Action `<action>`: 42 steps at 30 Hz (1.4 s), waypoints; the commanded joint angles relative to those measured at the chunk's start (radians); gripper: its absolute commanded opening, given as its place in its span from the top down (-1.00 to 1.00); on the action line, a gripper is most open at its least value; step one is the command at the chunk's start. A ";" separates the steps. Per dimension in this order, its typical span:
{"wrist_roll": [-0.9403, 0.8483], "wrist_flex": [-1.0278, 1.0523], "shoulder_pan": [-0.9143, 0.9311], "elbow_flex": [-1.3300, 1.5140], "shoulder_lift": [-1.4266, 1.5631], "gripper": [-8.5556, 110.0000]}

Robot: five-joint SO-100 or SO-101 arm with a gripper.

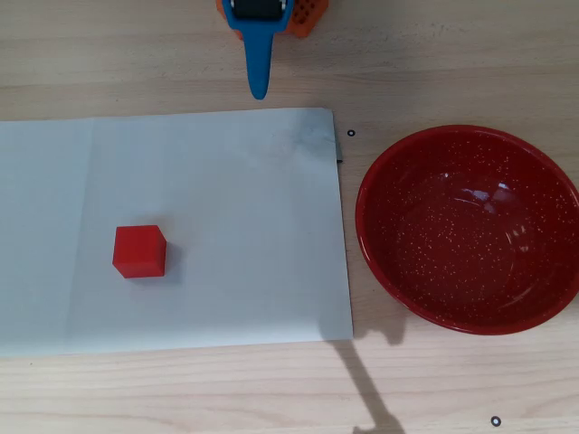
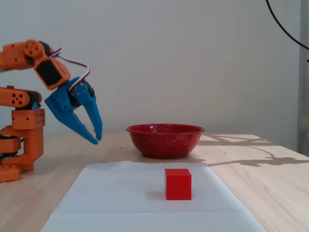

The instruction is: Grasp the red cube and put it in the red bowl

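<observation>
**Claw poised, cube not yet reached**

Overhead view. One red cube (image 1: 139,250) sits on a white paper sheet (image 1: 226,199), toward the sheet's left side, upright and alone. One red bowl (image 1: 468,229) rests on the wooden counter (image 1: 434,72) just off the sheet's right edge; nothing lies in it. The claw (image 1: 259,86) enters from the top edge, its blue tip over bare wood just above the sheet's upper border, well apart from both cube and bowl. From here only one blue finger outline reads, so the jaw gap cannot be judged in this view.

Fixed view. One orange arm (image 2: 21,121) stands at left. Its claw (image 2: 96,137) hangs in the air, tips pointing down and to the right, above the counter and holding nothing. The two blue fingers (image 2: 67,116) spread at the base and nearly meet at the tips: together or close to it, empty. The cube (image 2: 177,183) sits on the paper in the foreground; the bowl (image 2: 165,140) stands behind it.

Judgement. The step in hand looks like the approach, with the grasp not begun. The next move calls for opening the jaws wider than the cube, carrying the claw out over the sheet and descending squarely astride the cube.

Count: one cube, one bowl, one sheet, one arm.
</observation>
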 commanded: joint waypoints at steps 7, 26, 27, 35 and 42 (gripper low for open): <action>0.020 0.201 -0.083 -0.577 -0.383 0.84; 0.262 0.548 -0.342 -1.387 -1.060 0.58; 0.272 0.561 -0.354 -1.413 -1.088 0.56; 0.331 0.558 -0.417 -1.546 -1.289 0.32; 0.368 0.502 -0.425 -1.560 -1.414 0.08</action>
